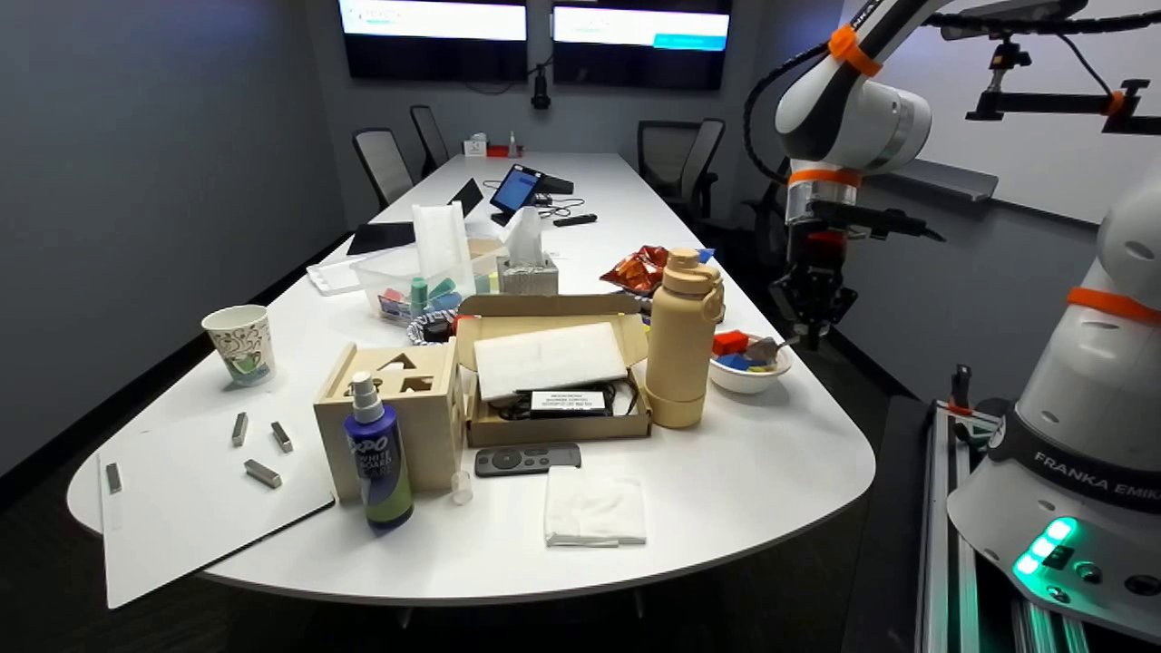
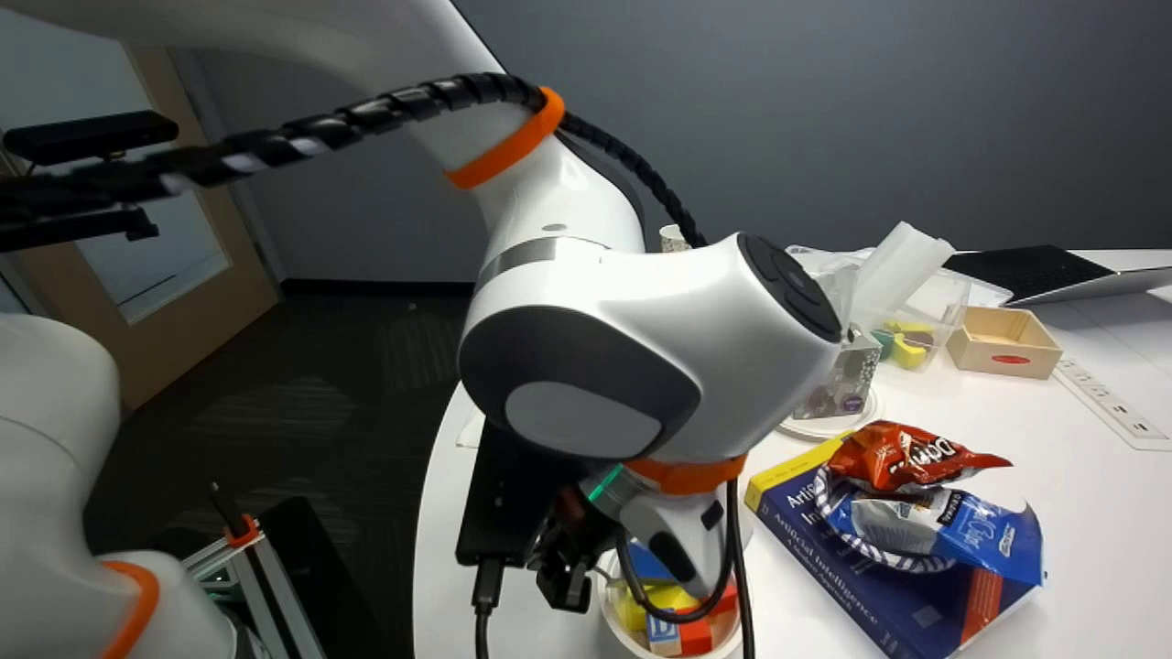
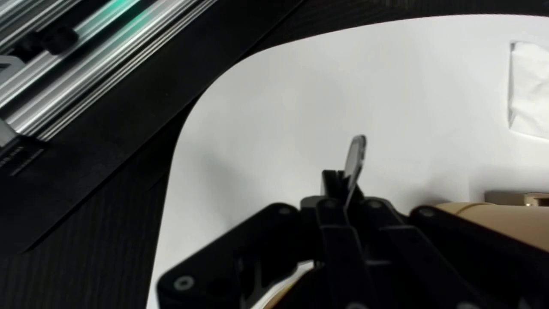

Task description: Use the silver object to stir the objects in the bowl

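Observation:
The white bowl (image 1: 746, 382) stands near the table edge beside the tan jug (image 1: 678, 363) and holds several red, blue and yellow blocks. A red block (image 1: 730, 342) shows on top there. In an exterior view the bowl (image 2: 612, 624) is partly hidden by the arm and cable, with lettered blocks (image 2: 664, 633) inside. My gripper (image 1: 810, 334) is just beside and above the bowl's rim, shut on the silver object (image 1: 764, 350), whose flat end reaches among the blocks. In the wrist view the gripper (image 3: 339, 182) grips the silver object's handle (image 3: 355, 156); the bowl is mostly hidden behind the fingers.
An open cardboard box (image 1: 553, 426) and a wooden shape box (image 1: 390, 435) stand past the jug. A book (image 2: 851, 567) with snack bags (image 2: 906, 458) lies beyond the bowl. A folded napkin (image 1: 594, 508) and a remote (image 1: 526, 459) lie near the front edge.

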